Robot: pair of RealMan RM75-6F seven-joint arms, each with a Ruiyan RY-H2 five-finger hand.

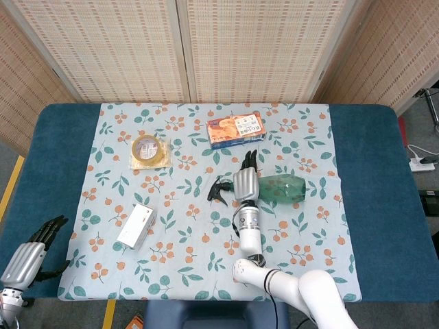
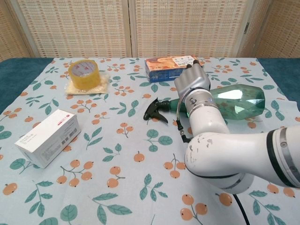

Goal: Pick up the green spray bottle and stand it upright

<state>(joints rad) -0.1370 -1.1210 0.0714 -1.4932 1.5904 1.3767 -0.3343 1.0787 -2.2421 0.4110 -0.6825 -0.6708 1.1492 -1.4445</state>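
Right hand on the lying green spray bottle; upright placement not yet done.

The green spray bottle (image 2: 234, 99) lies on its side near the middle of the tabletop (image 1: 374, 205), black trigger head toward the robot's left. The right hand (image 2: 192, 84) covers the bottle's neck, fingers draped over it; a full grasp appears likely but cannot be confirmed from behind. The left hand (image 1: 27, 255) rests released, fingers apart, at the near left edge. Judged step: securing the grip. Next move calls for lifting and turning the bottle base-down, then setting it on bare cloth. Surface: floral cloth (image 1: 185, 226) over blue padding, carrying a tape roll (image 1: 149, 149), a white box (image 1: 137, 225) and an orange-printed box (image 1: 236, 130). Woven screens (image 1: 240, 48) stand behind.
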